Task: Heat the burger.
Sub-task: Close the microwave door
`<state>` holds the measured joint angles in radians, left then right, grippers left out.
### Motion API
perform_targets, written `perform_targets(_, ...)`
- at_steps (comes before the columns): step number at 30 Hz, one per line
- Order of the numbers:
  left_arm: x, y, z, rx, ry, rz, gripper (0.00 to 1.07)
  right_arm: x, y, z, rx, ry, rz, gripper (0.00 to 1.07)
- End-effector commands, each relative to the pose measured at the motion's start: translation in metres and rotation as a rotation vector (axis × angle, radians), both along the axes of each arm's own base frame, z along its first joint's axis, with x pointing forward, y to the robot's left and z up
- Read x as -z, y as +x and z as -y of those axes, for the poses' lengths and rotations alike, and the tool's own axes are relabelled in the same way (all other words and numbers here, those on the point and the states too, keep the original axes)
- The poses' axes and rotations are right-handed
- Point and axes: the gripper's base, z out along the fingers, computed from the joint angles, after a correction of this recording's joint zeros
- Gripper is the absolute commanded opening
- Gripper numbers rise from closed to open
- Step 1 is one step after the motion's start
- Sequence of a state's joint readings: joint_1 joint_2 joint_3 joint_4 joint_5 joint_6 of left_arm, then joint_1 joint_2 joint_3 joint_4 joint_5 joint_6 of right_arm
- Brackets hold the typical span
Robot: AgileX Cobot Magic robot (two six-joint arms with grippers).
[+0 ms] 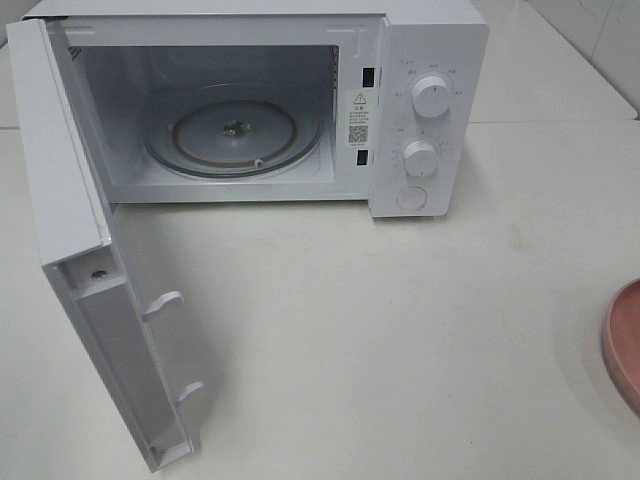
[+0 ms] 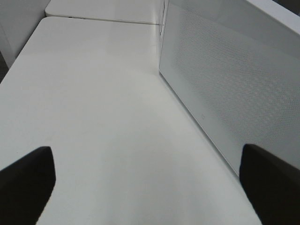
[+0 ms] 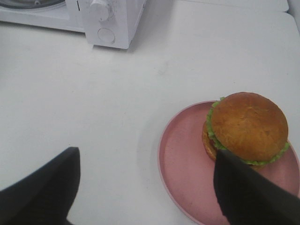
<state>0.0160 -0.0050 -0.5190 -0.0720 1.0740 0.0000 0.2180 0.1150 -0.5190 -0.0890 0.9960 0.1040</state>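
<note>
Right claw (image 3: 145, 187): jaws apart, nothing between them, hovering over the worktop (image 3: 93, 93). The burger (image 3: 247, 127) sits just beyond one jaw tip, on the far side of the pink plate (image 3: 187, 164), untouched. Further out from this claw, across bare worktop, stands the microwave (image 3: 112, 23) with its knobs facing the claw.

Left claw (image 2: 145, 183): jaws wide apart, empty, low over the worktop. The open microwave door (image 2: 225, 84) runs right beside one jaw, meshed panel facing it.

Progress: early. Door (image 1: 100, 300) already swung fully open, and the glass turntable (image 1: 235, 135) inside is bare. Burger not yet grasped and well apart from the oven; in the high view only the plate's rim (image 1: 622, 345) shows at the edge, with neither claw in sight. Likely left: grip burger or plate, carry to the turntable, shut door, turn knob.

Writing: a warning-triangle sticker with QR code (image 1: 359, 118) sits on the cavity frame, text too small to read. Small marks around the two knobs (image 1: 432, 96) are unreadable. No brand visible.
</note>
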Motion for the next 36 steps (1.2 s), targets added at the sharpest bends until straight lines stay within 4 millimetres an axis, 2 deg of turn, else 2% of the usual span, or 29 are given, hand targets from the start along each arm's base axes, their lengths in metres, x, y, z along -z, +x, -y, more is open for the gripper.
perform_targets(1, 0.000, -0.002, 0.001, 0.000, -0.005, 0.022, 1.00, 0.004, -0.005, 0.001, 0.021, -0.005, 0.025, 0.76)
perform_targets(10, 0.000, -0.002, 0.001, 0.000, -0.005, 0.022, 1.00, 0.005, -0.021, 0.002, 0.046, 0.006, 0.127, 0.76)
perform_targets(36, 0.000, -0.002, 0.001, 0.001, -0.007, 0.022, 1.00, 0.005, -0.021, 0.002, 0.046, 0.006, 0.126, 0.76)
